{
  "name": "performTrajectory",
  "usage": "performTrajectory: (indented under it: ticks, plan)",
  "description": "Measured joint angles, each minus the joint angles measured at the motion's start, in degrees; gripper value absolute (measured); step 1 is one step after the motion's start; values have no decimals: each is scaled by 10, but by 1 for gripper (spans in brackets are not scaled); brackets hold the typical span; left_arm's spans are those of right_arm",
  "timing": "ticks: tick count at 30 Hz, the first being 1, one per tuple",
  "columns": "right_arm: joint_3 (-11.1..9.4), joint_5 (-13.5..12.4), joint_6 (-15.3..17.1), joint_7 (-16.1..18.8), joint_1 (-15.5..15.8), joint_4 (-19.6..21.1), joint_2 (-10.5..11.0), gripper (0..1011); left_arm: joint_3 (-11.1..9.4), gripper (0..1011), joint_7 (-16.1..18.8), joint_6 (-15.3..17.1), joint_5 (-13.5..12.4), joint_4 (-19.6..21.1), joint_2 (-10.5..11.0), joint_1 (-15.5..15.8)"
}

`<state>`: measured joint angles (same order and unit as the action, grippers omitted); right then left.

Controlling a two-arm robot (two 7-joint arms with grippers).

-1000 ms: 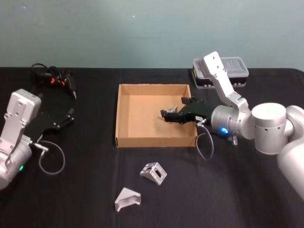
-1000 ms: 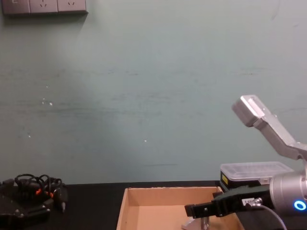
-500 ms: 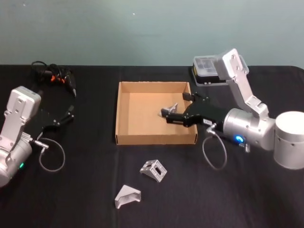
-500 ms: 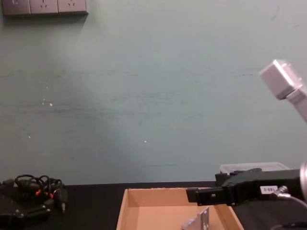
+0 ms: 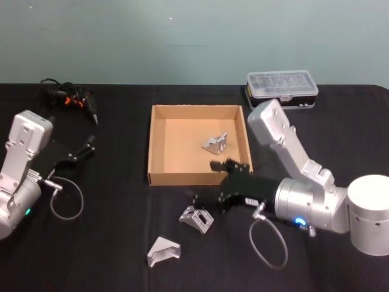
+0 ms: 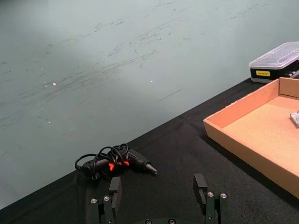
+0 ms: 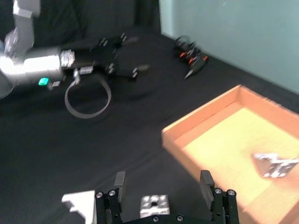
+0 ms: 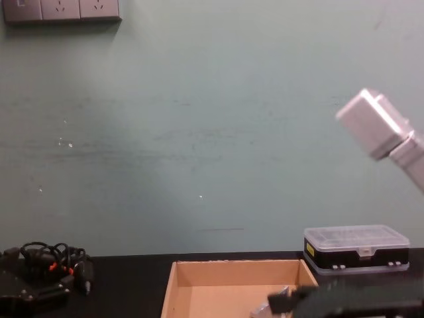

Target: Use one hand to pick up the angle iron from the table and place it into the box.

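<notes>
In the head view, your right tool (image 5: 203, 181) hung wide open and empty just in front of the box (image 5: 198, 179), over a loose angle iron (image 5: 196, 219) on the counter (image 5: 109, 243); a second angle iron (image 5: 216, 143) lay inside the box, and your left tool (image 5: 85, 149) sat by the counter's left edge. The left wrist view showed its fingers (image 6: 200, 183) parted, empty. In the right wrist view, the loose angle iron (image 7: 154, 204) lay between the spread fingers (image 7: 119, 181), touching neither.
</notes>
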<state>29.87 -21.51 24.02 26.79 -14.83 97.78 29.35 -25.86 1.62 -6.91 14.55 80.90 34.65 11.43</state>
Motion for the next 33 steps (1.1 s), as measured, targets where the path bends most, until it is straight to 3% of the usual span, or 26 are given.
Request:
performTrajectory:
  ticks: [4, 12, 33]
  plan:
    - [24, 15, 10, 8, -5, 2, 11, 1000, 0, 1011, 0, 0, 0, 0, 0, 0]
    - [46, 36, 17, 12, -13, -16, 12, 1000, 0, 1011, 0, 0, 0, 0, 0, 0]
    - [59, 73, 40, 5, -15, -51, -18, 1000, 0, 1011, 0, 0, 0, 0, 0, 0]
